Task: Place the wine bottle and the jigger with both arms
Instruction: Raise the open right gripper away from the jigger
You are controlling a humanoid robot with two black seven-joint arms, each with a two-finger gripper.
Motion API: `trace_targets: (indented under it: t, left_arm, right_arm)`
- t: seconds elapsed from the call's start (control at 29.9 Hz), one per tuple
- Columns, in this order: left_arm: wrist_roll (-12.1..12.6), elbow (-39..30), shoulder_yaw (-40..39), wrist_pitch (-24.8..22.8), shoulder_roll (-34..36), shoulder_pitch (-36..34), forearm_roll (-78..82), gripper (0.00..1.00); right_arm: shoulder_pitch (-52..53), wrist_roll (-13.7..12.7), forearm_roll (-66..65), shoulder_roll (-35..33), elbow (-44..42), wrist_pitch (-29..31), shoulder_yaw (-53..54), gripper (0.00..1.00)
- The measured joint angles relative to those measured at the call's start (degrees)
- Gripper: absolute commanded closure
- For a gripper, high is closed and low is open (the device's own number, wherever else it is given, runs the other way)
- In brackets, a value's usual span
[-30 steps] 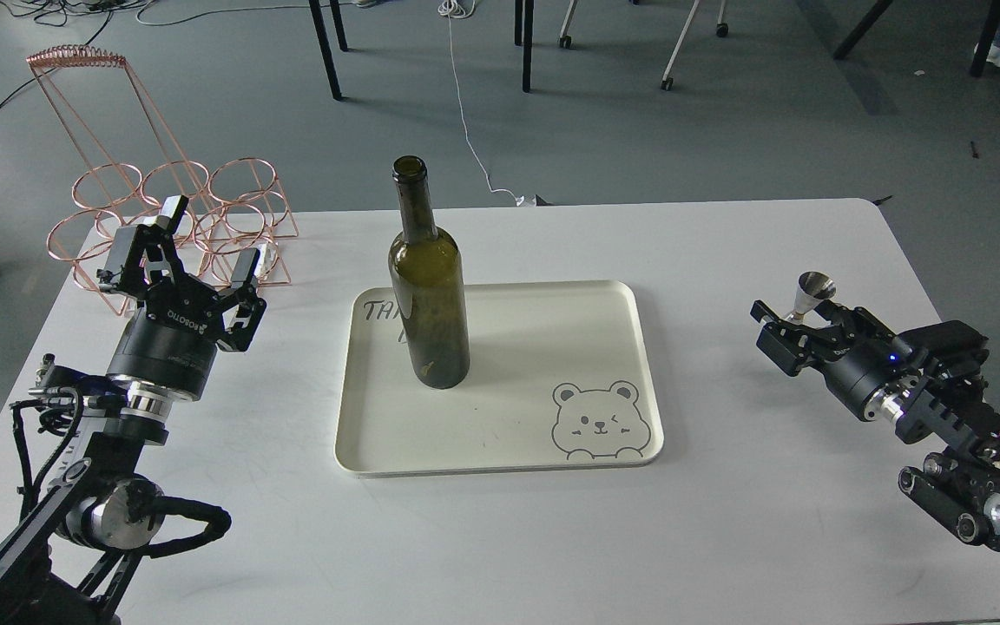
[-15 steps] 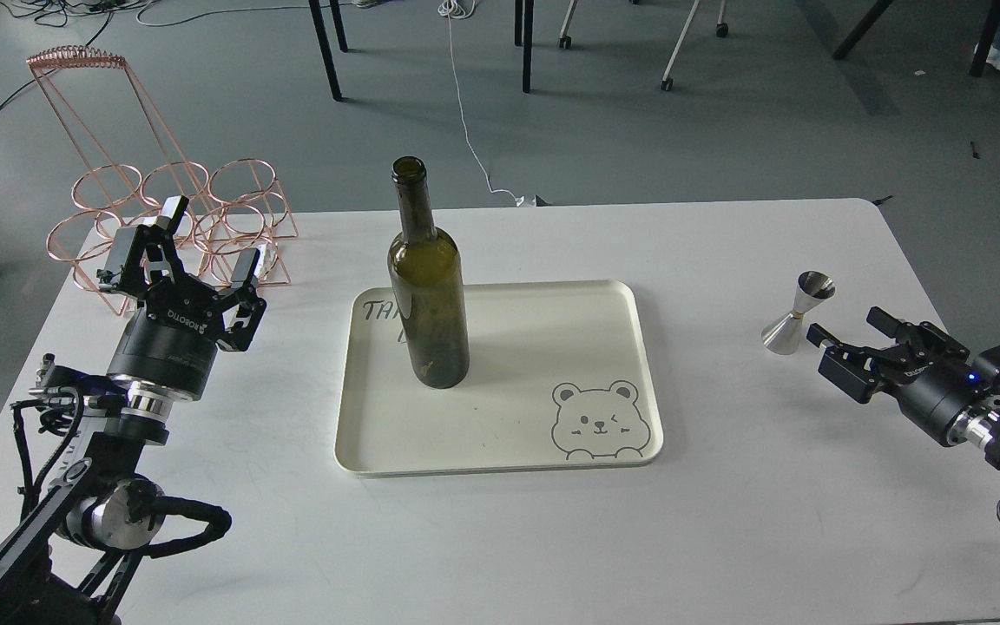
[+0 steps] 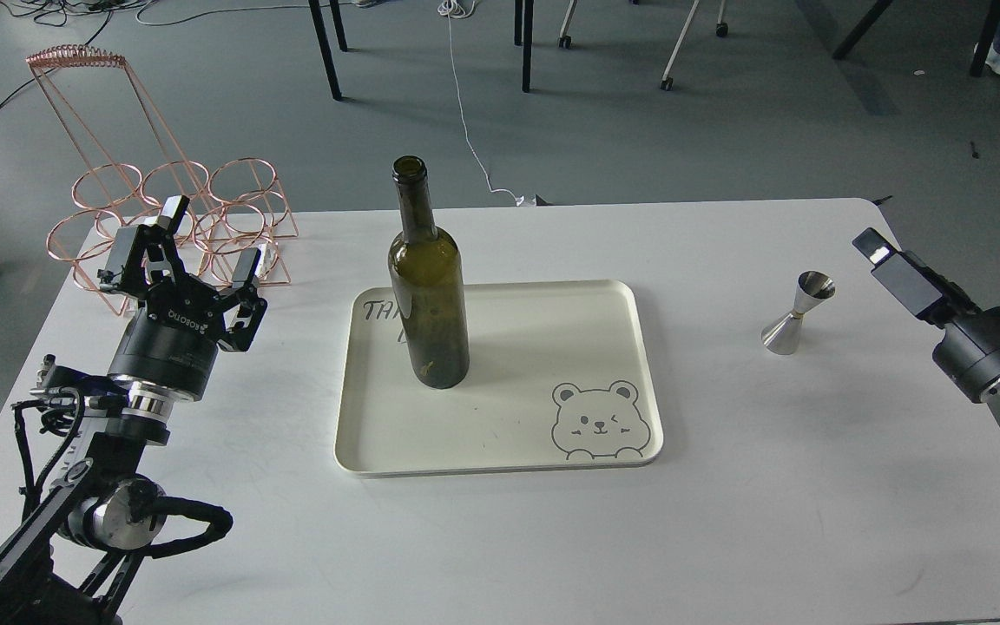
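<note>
Two grippers are in your view, and both hold nothing. Your left gripper [image 3: 200,247] is at the left side of the white table [image 3: 726,486], raised above the surface, with its fingers [image 3: 172,215] spread apart and pointing to the far side; nothing is between them. Just beyond it, at the far left corner of the table, stands the copper wire rack [image 3: 170,208], and from this view the fingers overlap its rings, so you cannot tell if they touch it. Your right gripper [image 3: 891,265] is at the right edge of the table, turned so that you see it from the side as one dark block; its two fingers cannot be told apart, so you cannot tell if it is open or closed. It is near the jigger [image 3: 799,312] but apart from it, to the right. The jigger stands upright on the bare table, to the right of the cream tray [image 3: 500,443] and not on it. The wine bottle [image 3: 429,286] stands upright inside the tray, in its left part, near the handwritten letters at the far left corner. A bear drawing [image 3: 597,421] is at the near right corner of the tray. The tray lies flat in the middle of the table, well apart from both grippers.
</note>
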Motion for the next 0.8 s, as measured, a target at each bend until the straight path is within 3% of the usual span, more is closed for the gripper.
trace_targets:
  t: [0.17, 0.37, 0.47, 0.57, 0.74, 0.8]
  left_arm:
    - [-0.04, 0.00, -0.05, 0.00, 0.14, 0.00, 0.00, 0.02]
    - [-0.32, 0.00, -0.10, 0.00, 0.29, 0.00, 0.05, 0.02]
    - [-0.37, 0.00, -0.10, 0.00, 0.43, -0.01, 0.10, 0.02]
    - [-0.42, 0.05, -0.09, 0.00, 1.02, -0.08, 0.15, 0.02]
    - [-0.51, 0.07, -0.09, 0.10, 2.26, -0.10, 0.26, 0.02]
    - [-0.72, 0.08, -0.09, 0.24, 2.64, -0.10, 0.71, 0.02]
  right_arm:
    - [7.97, 0.00, 17.24, 2.90, -0.01, 8.46, 0.17, 0.03]
    - [11.72, 0.00, 29.89, 12.41, -2.30, 13.09, 3.56, 0.03]
    - [11.82, 0.01, 36.76, 17.16, -6.84, 18.41, 6.07, 0.02]
    - [11.83, 0.00, 42.90, 20.83, -13.25, 26.86, 6.56, 0.02]
    - [10.17, 0.01, 45.60, 22.71, -21.35, 47.15, 5.74, 0.01]
    - [8.82, 0.01, 45.74, 23.48, -22.68, 51.98, 5.45, 0.01]
